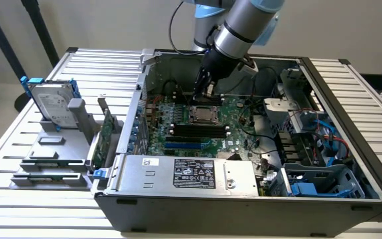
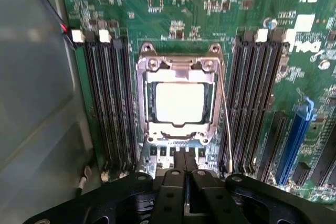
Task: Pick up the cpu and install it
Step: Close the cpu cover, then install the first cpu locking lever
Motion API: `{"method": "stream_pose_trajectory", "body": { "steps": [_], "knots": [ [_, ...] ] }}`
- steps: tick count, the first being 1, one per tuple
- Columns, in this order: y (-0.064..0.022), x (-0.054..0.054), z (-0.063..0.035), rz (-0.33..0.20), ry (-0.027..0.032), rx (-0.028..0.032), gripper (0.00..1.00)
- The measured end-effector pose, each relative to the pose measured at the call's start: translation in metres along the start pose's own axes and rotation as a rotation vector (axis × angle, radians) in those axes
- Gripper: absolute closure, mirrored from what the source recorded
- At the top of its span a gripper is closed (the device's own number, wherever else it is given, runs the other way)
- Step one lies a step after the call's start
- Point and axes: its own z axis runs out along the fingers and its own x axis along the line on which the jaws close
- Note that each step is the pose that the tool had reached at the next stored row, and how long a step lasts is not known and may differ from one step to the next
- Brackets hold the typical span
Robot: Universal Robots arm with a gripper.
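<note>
Hand: I read the hand [image 1: 207,92] as clenched on nothing, fingers pressed together, inside the case [image 1: 244,215].
Cpu: the cpu [image 2: 180,102] lies flat in the socket [image 2: 178,65], between the memory slots [image 2: 107,103].
Relation: I judge the cpu is just below the hand, apart, untouched.

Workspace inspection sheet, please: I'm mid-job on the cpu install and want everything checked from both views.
Surface: slatted metal table carrying the open computer case.
Job's things: cpu lies flat inside the socket frame on the motherboard.
Clutter: hard drive and green card stand in holders at the exterior view's left.
Claw: claw shut, holding nothing, above the board beside the socket.
Cables: black cable by the arm; blue cables inside the case.
Surroundings: pale wall; black stand legs at the exterior view's upper left.
</note>
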Motion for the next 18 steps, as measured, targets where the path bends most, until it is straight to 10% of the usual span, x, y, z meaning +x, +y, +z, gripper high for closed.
{"method": "stream_pose_trajectory", "body": {
  "steps": [8, 18],
  "knots": [
    [-0.0223, -0.009, 0.0098, 0.0, 0.0009, 0.0031, 0.89],
    [-0.0223, -0.009, 0.0097, 0.0, 0.001, 0.0032, 0.89]
  ]
}}
